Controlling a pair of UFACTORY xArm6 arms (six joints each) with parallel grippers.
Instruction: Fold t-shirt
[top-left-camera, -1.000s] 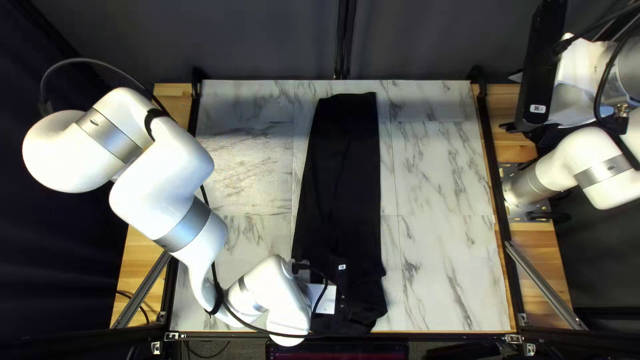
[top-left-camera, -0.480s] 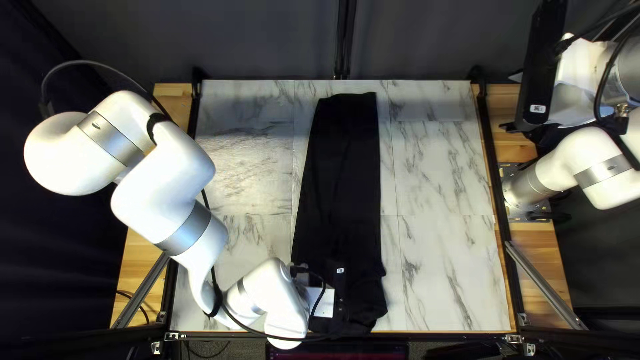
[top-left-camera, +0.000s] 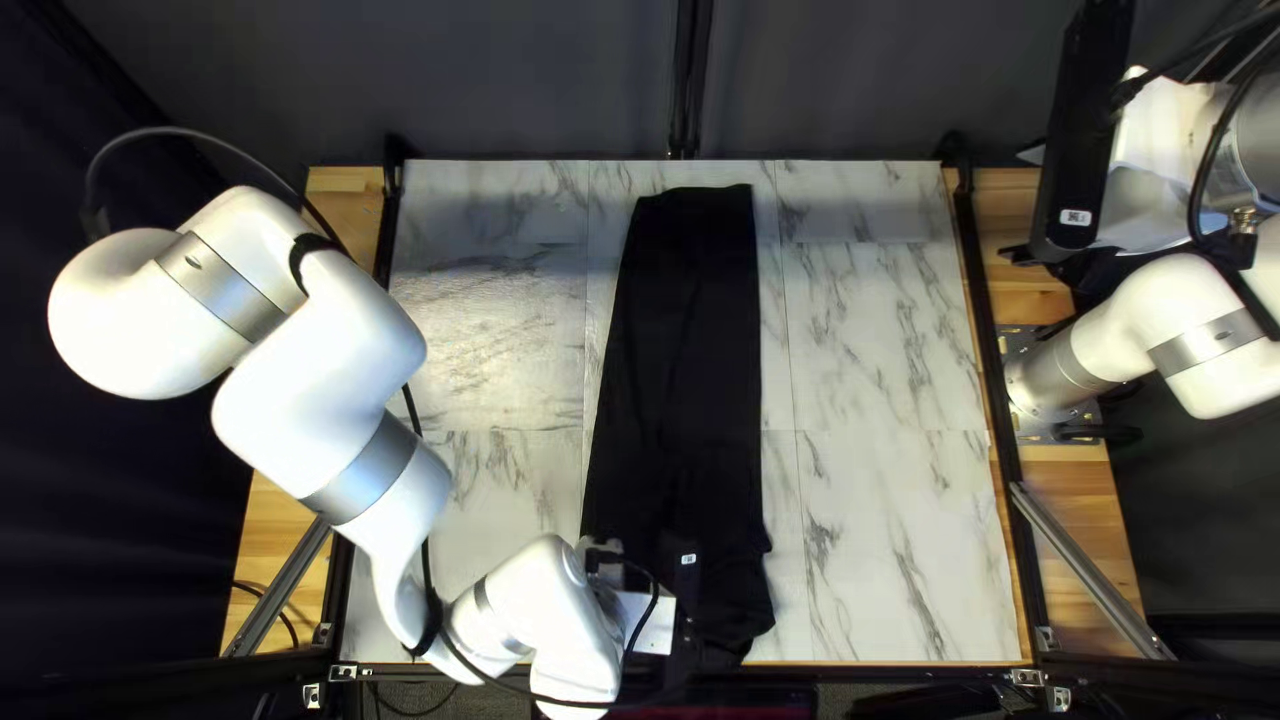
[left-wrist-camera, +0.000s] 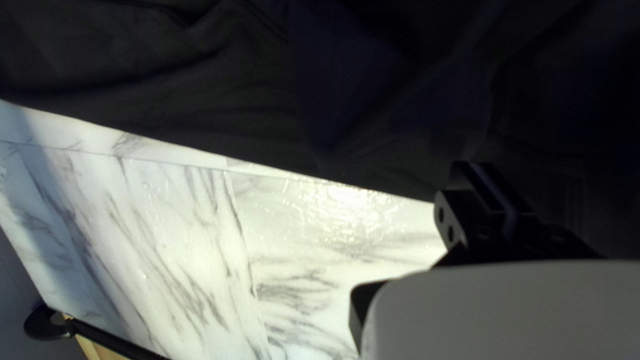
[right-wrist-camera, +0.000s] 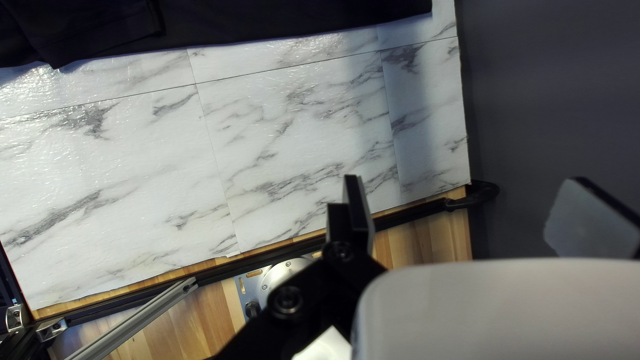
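**one black t-shirt (top-left-camera: 687, 360) laid long on a marbled tabletop (top-left-camera: 880, 360)**

one dark curtain (top-left-camera: 534, 94) hangs behind the far edge of the tabletop, which is surfaced with pale, grey-veined panels. two white arms flank it: the left arm (top-left-camera: 320, 334) reaches over the near left part, and the right arm (top-left-camera: 1187, 327) is at the right edge.

the one t-shirt lies in a long strip down the middle, from near the far edge to the near edge. its near end is rumpled, and a flap juts from its side.

two metal struts, a left strut (top-left-camera: 287, 587) and a right strut (top-left-camera: 1091, 574), slant beside the tabletop.

there are two grippers. the left gripper (top-left-camera: 686, 611) is over the t-shirt's near end; how its jaws stand, and whether they grasp or touch cloth, i cannot tell. the right gripper (top-left-camera: 1024, 203), well apart from the t-shirt, has its jaws released and wide apart, with nothing held.

two small white labels show, one on each wrist's black housing: the left label (top-left-camera: 688, 559) and the right label (top-left-camera: 1075, 218). the marks on both are too small to read.
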